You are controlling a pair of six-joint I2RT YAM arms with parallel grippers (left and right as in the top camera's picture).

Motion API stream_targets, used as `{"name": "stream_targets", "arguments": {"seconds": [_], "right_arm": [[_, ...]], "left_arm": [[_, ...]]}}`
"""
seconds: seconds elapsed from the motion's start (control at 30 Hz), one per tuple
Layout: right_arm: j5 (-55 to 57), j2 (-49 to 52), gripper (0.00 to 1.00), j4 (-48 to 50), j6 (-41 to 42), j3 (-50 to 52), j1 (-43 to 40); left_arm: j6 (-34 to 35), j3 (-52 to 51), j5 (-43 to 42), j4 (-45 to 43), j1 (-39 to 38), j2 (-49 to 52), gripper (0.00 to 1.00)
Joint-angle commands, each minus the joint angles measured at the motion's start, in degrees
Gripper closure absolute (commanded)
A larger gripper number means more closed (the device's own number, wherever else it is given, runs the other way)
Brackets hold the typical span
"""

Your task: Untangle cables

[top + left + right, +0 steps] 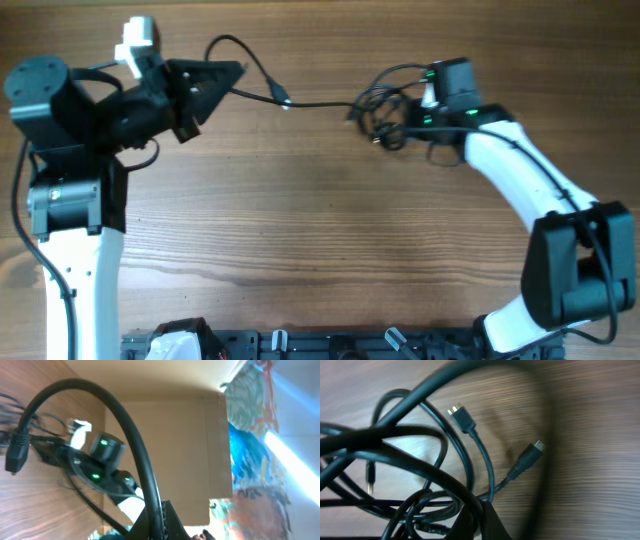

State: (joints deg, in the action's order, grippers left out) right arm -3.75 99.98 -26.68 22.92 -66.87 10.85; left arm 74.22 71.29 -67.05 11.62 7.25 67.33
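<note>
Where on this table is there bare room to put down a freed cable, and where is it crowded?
Free: the wide wooden middle of the table, bordered by the left arm, the right arm and the stretched cable above. Crowded: the far strip, where that cable runs from the left gripper to the cable bundle at the right gripper.

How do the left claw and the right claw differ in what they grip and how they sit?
The left claw is shut on a single strand pulled out sideways, while the right claw is shut in the knotted bundle. The left claw lies roughly level, its camera looking across the table; the right claw's camera looks down at the wood. Shared: both are shut on black cord.
</note>
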Motion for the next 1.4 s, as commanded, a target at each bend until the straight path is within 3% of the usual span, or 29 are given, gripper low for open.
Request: {"name": "stream_targets", "arguments": {"seconds": [0.0,0.17,0.33,0.47,0.63,0.87,1.03,1.13,1.27,1.33,1.37], "right_arm": [[3.8,0.1,0.96,-0.6,1.2,-0.1,-9.0],[3.7,0.1,0.96,-0.6,1.0,-0.1,-18.7],[3.7,0.1,0.96,0.6,1.1,-0.1,-25.8],[3.7,0.1,0.96,1.2,1.4,-0.1,-29.7],[6.0,0.2,0.96,3.8,2.8,-0.1,-32.5],[5.2,0.4,0.96,4.7,4.0,-0.1,-38.2],[-15.4,2.7,0.95,2.0,0.4,-0.1,-37.4],[-16.0,2.8,0.93,-2.9,-2.2,-0.1,-33.2],[-15.6,2.8,0.85,-3.3,-2.2,-0.1,-27.6],[-15.6,2.8,0.82,-1.8,-3.7,-0.3,-25.2],[-16.5,2.8,0.76,-1.7,-5.2,-1.6,-24.1]], "left_arm": [[-7.6,1.1,-1.3,4.9,7.1,-0.3,0.96],[-20.8,1.1,0.7,19.4,22.0,-0.4,0.96],[-30.2,1.1,13.8,34.5,33.4,-0.4,0.96],[-30.6,1.1,34.1,42.1,35.7,-0.3,0.96],[-30.5,1.0,52.0,43.0,35.7,0.2,0.96],[-30.5,0.9,56.0,44.5,35.5,5.4,0.96],[-38.3,0.9,52.0,44.8,25.5,12.7,0.96],[-48.1,0.9,46.9,44.8,13.7,17.9,0.96],[-57.1,0.9,47.1,44.5,0.9,20.6,0.96],[-57.7,1.0,47.4,43.4,-2.7,20.5,0.96],[-57.7,1.0,47.4,43.2,-3.3,20.5,0.96]]}}
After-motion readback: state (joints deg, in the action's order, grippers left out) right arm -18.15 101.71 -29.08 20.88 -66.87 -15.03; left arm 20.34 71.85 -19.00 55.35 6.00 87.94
